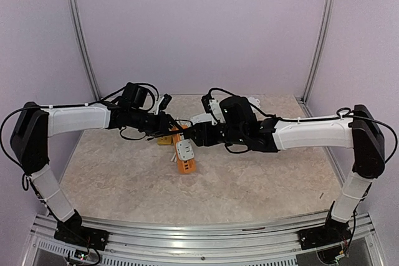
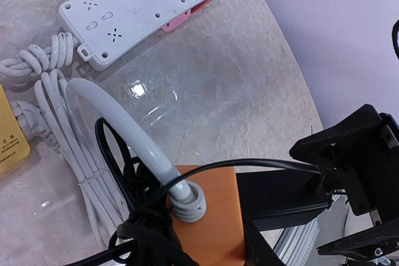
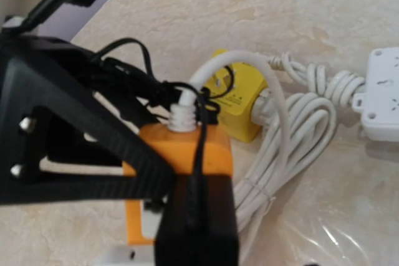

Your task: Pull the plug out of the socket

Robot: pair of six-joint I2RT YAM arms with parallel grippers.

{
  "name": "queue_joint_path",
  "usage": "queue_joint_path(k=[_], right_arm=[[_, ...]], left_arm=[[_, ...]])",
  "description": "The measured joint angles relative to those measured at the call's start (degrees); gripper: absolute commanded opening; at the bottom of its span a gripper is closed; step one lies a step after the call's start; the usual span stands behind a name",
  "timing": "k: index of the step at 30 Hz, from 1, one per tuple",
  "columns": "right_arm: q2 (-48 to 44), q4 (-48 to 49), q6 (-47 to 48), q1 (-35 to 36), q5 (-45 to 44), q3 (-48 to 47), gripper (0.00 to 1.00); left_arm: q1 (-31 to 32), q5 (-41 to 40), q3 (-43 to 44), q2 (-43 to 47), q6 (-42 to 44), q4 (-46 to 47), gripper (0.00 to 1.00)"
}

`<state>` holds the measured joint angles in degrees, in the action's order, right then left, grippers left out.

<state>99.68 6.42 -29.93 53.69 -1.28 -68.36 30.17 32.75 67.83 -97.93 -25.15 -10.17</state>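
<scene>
An orange power strip (image 1: 185, 157) with a white socket face is held up above mid-table. Its orange end (image 2: 215, 216) carries a white cable (image 2: 118, 123). A black plug (image 3: 196, 228) with a black cord stands on the strip's face near that end; it also shows in the left wrist view (image 2: 280, 194). Its seat in the socket is hidden. My right gripper (image 1: 194, 135) is closing on the plug. My left gripper (image 1: 167, 130) sits at the strip's cable end and seems shut on it, its fingertips hidden by black cord.
A yellow block (image 3: 240, 107) lies just beyond the orange strip. A coiled white cable (image 3: 274, 154) runs beside it to a white power strip (image 2: 143, 4) at the far side. Purple walls enclose the table.
</scene>
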Motion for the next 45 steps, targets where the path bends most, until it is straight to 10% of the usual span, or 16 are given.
queue_joint_path(k=[45], right_arm=[[4.3, 0.3, -4.2, 0.0, 2.0, -1.6, 0.04]], left_arm=[[1.2, 0.2, -0.3, 0.0, -0.1, 0.7, 0.17]])
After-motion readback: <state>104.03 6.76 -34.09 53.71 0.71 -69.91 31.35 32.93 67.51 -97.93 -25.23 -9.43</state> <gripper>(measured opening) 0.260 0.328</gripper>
